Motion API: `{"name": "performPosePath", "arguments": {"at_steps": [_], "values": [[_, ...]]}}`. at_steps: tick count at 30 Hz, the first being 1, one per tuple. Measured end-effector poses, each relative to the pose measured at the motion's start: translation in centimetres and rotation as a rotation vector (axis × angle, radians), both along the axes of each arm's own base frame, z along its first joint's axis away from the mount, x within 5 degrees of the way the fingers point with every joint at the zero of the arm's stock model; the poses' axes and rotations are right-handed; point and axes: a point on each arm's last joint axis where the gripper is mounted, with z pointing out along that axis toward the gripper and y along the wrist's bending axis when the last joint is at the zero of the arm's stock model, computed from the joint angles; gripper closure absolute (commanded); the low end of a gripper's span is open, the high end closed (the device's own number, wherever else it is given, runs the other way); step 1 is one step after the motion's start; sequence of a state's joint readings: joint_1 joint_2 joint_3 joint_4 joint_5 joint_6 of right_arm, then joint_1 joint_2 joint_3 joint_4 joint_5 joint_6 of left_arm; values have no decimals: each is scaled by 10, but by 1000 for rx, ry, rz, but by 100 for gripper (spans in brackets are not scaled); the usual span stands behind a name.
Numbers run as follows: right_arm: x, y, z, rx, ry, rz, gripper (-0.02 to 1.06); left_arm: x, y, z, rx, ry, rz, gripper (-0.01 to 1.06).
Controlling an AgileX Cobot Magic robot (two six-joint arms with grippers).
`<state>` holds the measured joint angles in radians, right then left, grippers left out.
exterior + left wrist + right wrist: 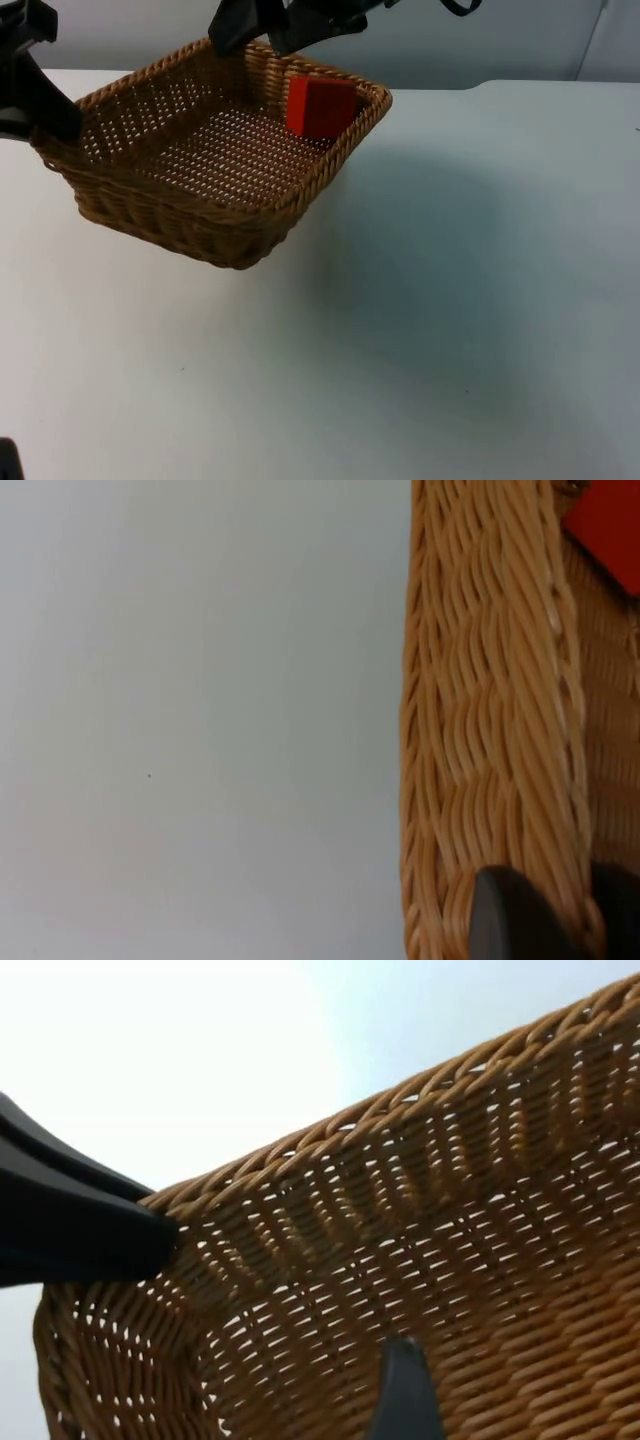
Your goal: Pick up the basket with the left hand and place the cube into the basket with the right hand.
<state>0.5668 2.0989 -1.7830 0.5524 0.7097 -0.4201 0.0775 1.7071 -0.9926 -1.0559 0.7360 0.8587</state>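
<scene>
Left hand (45,135) clamped on basket (200,215) rim

The white tabletop (450,330) reaches back to the grey partition wall (480,40). The basket's soft shadow falls on it.

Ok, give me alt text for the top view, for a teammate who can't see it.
A wicker basket, gripped at its rim by the left gripper, holds a red cube in its far corner. The right gripper is at the basket's left-end rim, above the white table.
</scene>
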Motion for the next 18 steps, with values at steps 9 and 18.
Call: {"name": "performPosePath", "arguments": {"at_steps": [9, 18], "values": [[24, -22, 66, 116, -132, -108, 46, 0, 0, 0, 0, 0, 0, 105], [50, -145, 129, 69, -183, -436, 49, 0, 0, 0, 0, 0, 0, 105]]}}
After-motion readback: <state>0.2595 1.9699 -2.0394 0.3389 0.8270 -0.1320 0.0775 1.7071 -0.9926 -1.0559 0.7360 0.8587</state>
